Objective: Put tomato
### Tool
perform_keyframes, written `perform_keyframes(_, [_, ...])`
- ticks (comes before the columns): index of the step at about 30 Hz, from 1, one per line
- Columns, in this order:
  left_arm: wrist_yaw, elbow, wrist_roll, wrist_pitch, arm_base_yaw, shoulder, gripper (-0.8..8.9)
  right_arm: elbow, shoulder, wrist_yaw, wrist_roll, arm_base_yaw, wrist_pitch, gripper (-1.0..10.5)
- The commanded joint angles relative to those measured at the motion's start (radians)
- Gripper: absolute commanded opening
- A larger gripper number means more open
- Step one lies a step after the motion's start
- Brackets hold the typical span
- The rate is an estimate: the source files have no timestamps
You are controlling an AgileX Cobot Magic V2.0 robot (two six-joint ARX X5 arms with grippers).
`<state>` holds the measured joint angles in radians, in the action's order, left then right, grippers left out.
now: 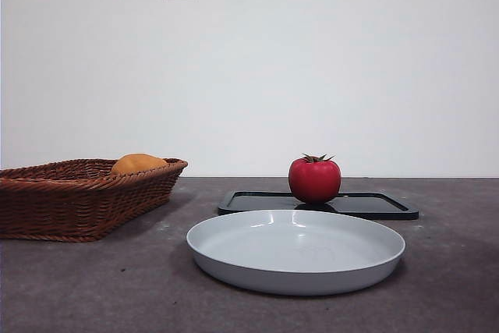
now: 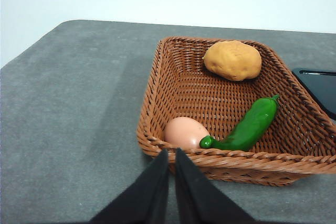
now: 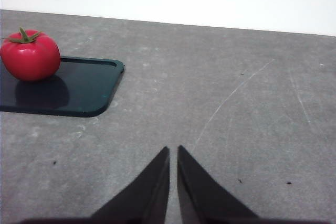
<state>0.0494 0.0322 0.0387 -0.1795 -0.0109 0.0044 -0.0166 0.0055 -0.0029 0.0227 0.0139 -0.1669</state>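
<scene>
The glossy red tomato [image 1: 315, 179] with a green stem stands upright on a flat black tray [image 1: 374, 205] behind the plate; the right wrist view shows the tomato [image 3: 30, 55] on that tray [image 3: 79, 90] too. My right gripper [image 3: 173, 153] hangs shut over bare table, well away from the tomato. My left gripper [image 2: 171, 156] is shut, just outside the near rim of the wicker basket [image 2: 157, 87]. Neither arm appears in the front view.
A shallow grey plate [image 1: 296, 251] lies at the front centre. The brown wicker basket [image 1: 78, 196] at the left holds a potato [image 2: 232, 60], a green pepper [image 2: 247, 127] and an egg [image 2: 185, 132]. A white wall backs the grey table.
</scene>
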Motion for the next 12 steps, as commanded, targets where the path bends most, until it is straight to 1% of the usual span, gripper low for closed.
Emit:
perform_keyframes(1, [-0.003,-0.020,-0.012,-0.008,-0.002,-0.001,0.19,0.005,-0.002,0.003,0.004,0.000,0.012,0.2])
perform_keyframes(12, [-0.003,-0.021,-0.012,-0.008,-0.002,-0.001,0.19,0.005,-0.002,0.003,0.004,0.000,0.011,0.2])
